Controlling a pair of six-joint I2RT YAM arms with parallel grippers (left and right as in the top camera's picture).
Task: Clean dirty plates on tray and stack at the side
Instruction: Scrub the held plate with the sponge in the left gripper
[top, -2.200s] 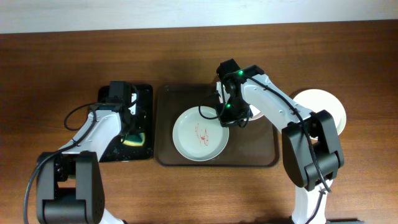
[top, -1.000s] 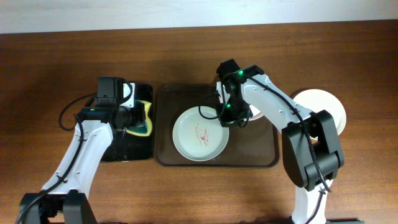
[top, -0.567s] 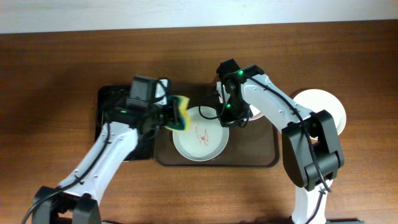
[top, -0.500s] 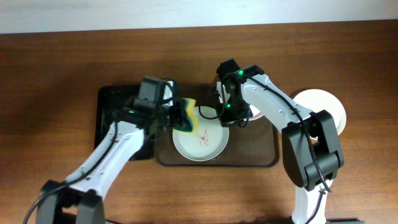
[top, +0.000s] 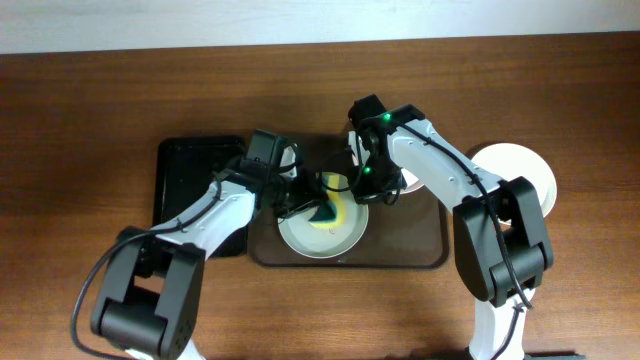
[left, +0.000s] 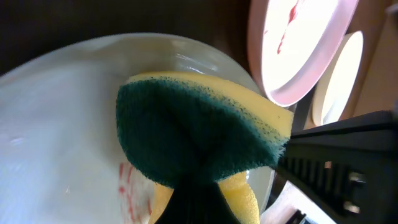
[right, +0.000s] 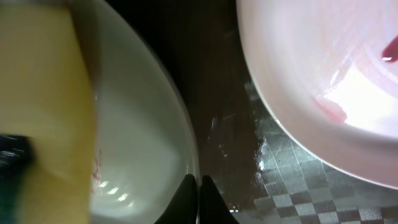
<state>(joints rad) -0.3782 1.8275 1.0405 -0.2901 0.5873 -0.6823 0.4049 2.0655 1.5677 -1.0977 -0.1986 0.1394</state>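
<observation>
The pale green plate (top: 315, 238) lies on the dark brown tray (top: 410, 235), with red smears (left: 127, 186) inside it. My left gripper (top: 318, 205) is shut on a yellow and green sponge (top: 335, 208) and presses it onto this plate; the sponge also shows in the left wrist view (left: 199, 137). My right gripper (top: 362, 192) is shut on the green plate's right rim (right: 186, 155). The pinkish-white plate (right: 323, 74), with red sauce, lies on the tray to the right, mostly hidden under my right arm in the overhead view (top: 411, 184). The white plate (top: 520, 175) sits on the table, right of the tray.
A smaller black tray (top: 185, 180) lies left of the brown tray. The brown wooden table (top: 100, 100) surrounds both trays. The two arms meet closely over the green plate.
My left arm lifted the sponge off the black tray and carried it right, onto the green plate. My right arm and the plates stayed in place.
</observation>
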